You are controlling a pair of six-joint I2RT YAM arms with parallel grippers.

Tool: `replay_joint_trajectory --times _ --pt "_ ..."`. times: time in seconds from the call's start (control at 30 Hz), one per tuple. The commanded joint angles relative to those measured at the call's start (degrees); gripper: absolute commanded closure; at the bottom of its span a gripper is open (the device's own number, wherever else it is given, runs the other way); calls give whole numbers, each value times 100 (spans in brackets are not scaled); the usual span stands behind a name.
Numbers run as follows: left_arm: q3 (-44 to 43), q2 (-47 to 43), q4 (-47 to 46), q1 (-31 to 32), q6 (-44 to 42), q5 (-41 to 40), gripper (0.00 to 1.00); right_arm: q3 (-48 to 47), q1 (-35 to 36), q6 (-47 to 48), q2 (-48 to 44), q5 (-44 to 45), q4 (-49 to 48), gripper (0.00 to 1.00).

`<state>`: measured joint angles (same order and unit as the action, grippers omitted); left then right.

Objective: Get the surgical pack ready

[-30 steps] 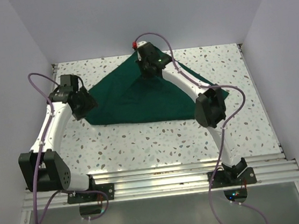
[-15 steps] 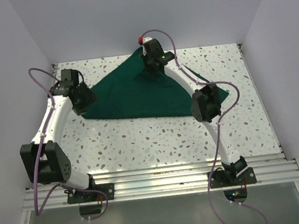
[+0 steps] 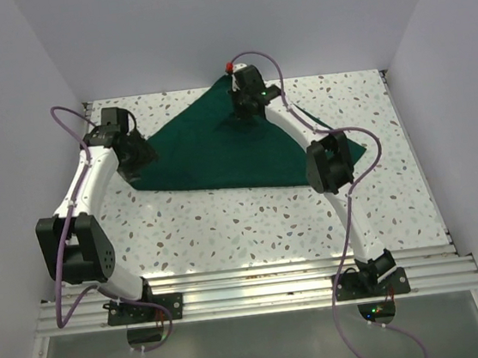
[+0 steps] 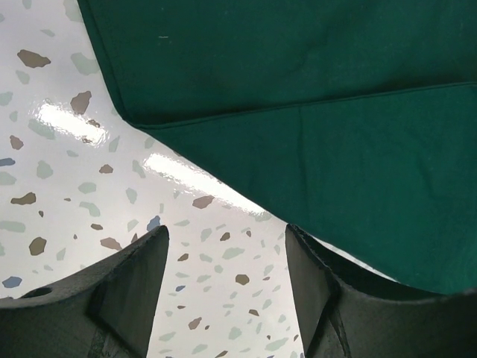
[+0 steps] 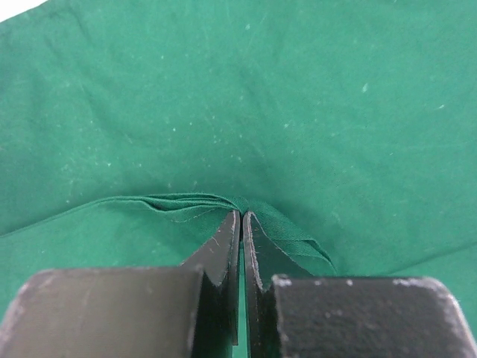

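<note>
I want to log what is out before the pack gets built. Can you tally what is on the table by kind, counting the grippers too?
Green cloth: 1, folded into a triangle
Grippers: 2, the left gripper open over bare table at the cloth's edge, the right gripper shut on a pinched fold of the cloth
Total: 3

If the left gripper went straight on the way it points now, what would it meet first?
Probably the bare speckled tabletop: the left gripper frames it between its open fingers. The green cloth has its edge just beside one finger, which might clip it.
</note>
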<state>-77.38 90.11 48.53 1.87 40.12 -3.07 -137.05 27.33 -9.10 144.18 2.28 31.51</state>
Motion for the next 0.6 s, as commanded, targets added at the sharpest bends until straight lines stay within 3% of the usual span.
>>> replay_joint_trajectory --times 0.0,0.57 --pt "-180 33 -63 -55 145 79 32 47 -9 -231 -4 -210 -425 100" --pt "-321 -10 157 -64 172 61 32 -6 -26 -724 181 -440 -707 100"
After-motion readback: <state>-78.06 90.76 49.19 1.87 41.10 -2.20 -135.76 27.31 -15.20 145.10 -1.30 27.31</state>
